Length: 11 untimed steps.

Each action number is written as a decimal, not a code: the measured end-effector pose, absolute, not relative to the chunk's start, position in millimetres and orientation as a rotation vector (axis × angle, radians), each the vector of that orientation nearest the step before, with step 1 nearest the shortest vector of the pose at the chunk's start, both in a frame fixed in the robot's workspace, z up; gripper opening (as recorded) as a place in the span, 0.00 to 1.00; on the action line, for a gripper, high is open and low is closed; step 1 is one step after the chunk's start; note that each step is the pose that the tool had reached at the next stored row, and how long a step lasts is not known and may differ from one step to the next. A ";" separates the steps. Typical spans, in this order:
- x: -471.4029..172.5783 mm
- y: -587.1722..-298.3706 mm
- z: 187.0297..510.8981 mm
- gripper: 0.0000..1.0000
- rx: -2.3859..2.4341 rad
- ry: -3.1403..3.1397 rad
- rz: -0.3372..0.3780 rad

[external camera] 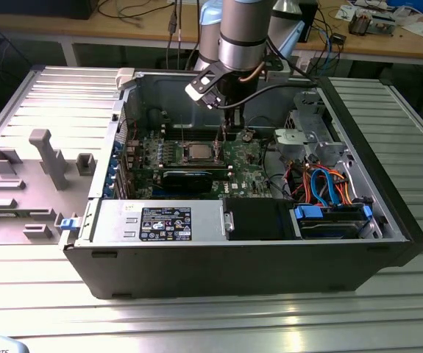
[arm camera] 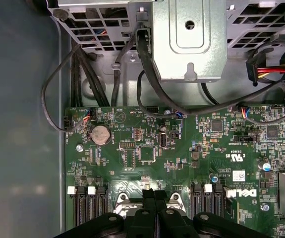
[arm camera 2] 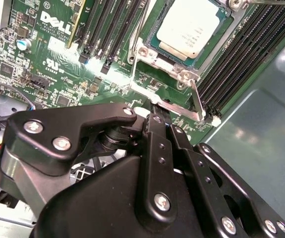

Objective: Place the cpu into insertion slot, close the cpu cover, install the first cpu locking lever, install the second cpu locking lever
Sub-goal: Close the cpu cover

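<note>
The cpu (arm camera 2: pixel 191 26), with its dull silver top, lies flat in the insertion slot (arm camera 2: pixel 150 41) on the green board; in the exterior view the cpu (external camera: pixel 196 152) is left of my arm. The silver cpu cover (arm camera 2: pixel 163 60) lies down around the chip's edge. One thin wire locking lever (arm camera 2: pixel 182 110) runs along the socket's near side, and another (arm camera 2: pixel 141 29) runs up the far side. My gripper (arm camera 2: pixel 153 102) has its black fingers pressed together, tips right at the near lever's bend. In the first wrist view my gripper (arm camera: pixel 154 194) hovers over the socket's hinge screws.
Black memory slots (arm camera 2: pixel 241 54) flank the socket on both sides. A metal drive cage (arm camera: pixel 189 39) and black cables (arm camera: pixel 147 64) stand beyond the board. The case's side wall (arm camera 2: pixel 261 144) is close by. A long black card (external camera: pixel 187 179) lies in front of the socket.
</note>
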State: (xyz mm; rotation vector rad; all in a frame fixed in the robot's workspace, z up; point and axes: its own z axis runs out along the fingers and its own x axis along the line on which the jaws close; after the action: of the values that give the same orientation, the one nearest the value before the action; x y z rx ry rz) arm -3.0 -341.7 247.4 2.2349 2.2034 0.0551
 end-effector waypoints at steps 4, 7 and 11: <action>-4.2 -341.8 247.3 0.11 2.235 2.203 0.055; -5.0 -341.8 247.2 0.11 2.235 2.203 0.055; -6.0 -341.7 247.1 0.11 2.235 2.203 0.055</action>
State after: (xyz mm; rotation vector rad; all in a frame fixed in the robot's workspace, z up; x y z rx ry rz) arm -6.0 -341.7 247.1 2.2353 2.2034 0.0553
